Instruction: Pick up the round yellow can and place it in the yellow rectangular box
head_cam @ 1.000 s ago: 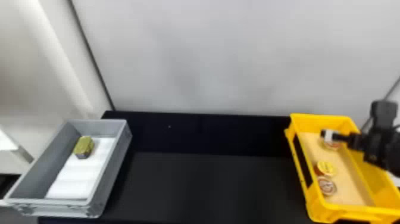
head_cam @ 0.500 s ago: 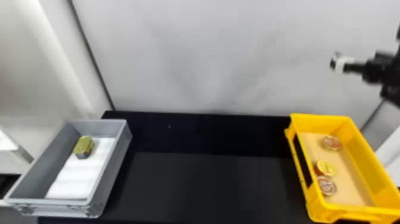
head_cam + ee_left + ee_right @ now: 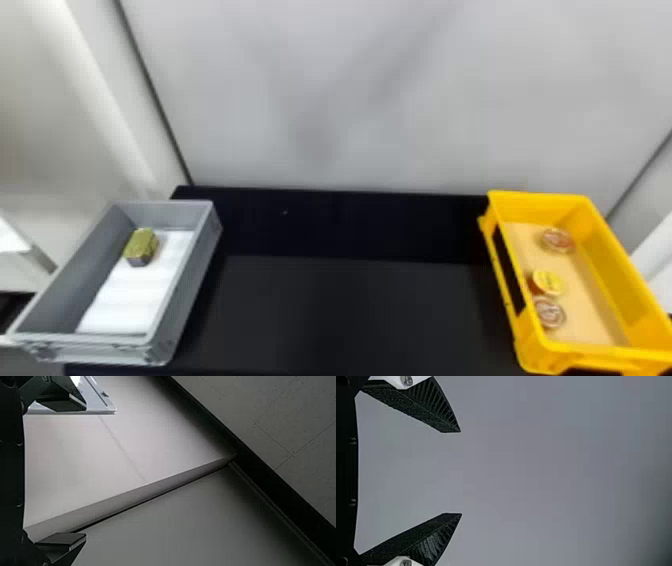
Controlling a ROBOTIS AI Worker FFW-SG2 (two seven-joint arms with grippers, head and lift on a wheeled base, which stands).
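Observation:
Inside the yellow box (image 3: 605, 280), at the right of the head view, lies the round yellow can (image 3: 548, 283), against the box's left side. A round can with a reddish and white lid (image 3: 550, 312) touches it at the near side, and a similar can (image 3: 557, 240) lies farther back. In the right wrist view my right gripper (image 3: 461, 473) has its fingers wide apart, with a plain grey surface beyond them. My left gripper (image 3: 86, 472) is parked in the left wrist view, its fingers far apart and nothing between them.
A grey box (image 3: 192, 280) with a white liner stands at the left of the black table (image 3: 350, 310). In it sits a small olive-green block (image 3: 141, 246). A pale wall (image 3: 350, 100) rises behind the table.
The right arm has risen up and away from over the yellow box and left the head view. The cans lie in the box as they did half a second ago.

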